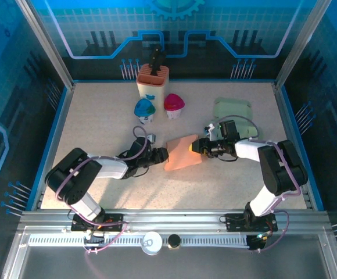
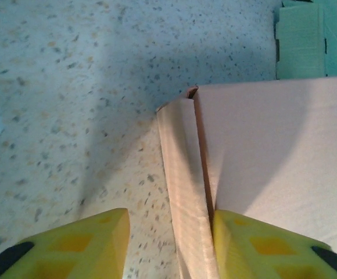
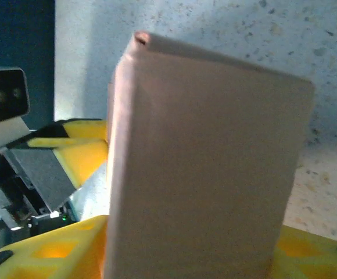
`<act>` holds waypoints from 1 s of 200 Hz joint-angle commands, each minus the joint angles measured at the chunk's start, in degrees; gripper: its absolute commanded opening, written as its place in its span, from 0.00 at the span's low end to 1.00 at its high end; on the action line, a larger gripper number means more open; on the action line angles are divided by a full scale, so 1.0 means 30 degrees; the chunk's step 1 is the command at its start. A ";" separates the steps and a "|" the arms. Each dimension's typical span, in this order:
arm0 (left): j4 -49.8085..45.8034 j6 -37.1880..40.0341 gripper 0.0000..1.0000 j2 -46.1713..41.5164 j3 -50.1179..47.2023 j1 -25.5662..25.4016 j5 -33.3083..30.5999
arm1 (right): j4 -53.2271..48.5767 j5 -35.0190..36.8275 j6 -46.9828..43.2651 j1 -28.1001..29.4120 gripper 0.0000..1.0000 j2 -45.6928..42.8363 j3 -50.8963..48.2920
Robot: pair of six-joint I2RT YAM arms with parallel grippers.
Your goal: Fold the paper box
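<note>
Top external view: the paper box [image 1: 183, 152] is being worked at mid-table, lying partly folded between the two arms. The left gripper [image 1: 161, 154] is being held at its left end and the right gripper [image 1: 199, 146] at its right end. One end is probably about to be steadied so that the other can be creased. An orange holder [image 1: 153, 81], a blue cup [image 1: 145, 109], a pink cup [image 1: 174, 104] and a flat green carton [image 1: 232, 108] are being left well apart from the work, toward the far side of the table [image 1: 99, 128].

From the left wrist, the left gripper is being held spread. Its fingers [image 2: 81, 244] are straddling a narrow side flap [image 2: 183, 192] standing along the edge of the broad panel [image 2: 273, 157]. One finger is lying just beside the flap and the other is well clear of it, so nothing is being pinched. The straddle is judged to be there so that the flap can be caught and turned over its crease.

From the right wrist, the paper box is being presented end-on between the right gripper's yellow fingers [image 3: 58, 250]. These appear to be closing on its two sides — it is judged to be about to be clamped there as an anchor. The flap is not yet being closed, and the fold is judged to be partway along.
</note>
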 commanded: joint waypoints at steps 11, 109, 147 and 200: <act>-0.1984 0.1824 0.53 -0.3049 -0.0041 -0.0107 -0.0609 | 0.2762 -0.1354 0.3223 0.0338 0.49 -0.0482 -0.0723; -0.9535 1.7987 0.57 -0.4808 0.3897 -0.7376 -0.9076 | 0.1809 -0.2300 0.9911 -0.0579 0.43 -0.2633 -0.1126; -0.6559 2.2462 0.66 -0.5179 0.2825 -0.8635 -1.1315 | -0.2651 -0.1991 0.8810 -0.1012 0.44 -0.3534 0.0099; -0.4962 2.5858 0.68 -0.3000 0.3182 -0.9148 -1.3267 | -0.3890 -0.2371 0.9338 -0.1099 0.43 -0.3302 0.0458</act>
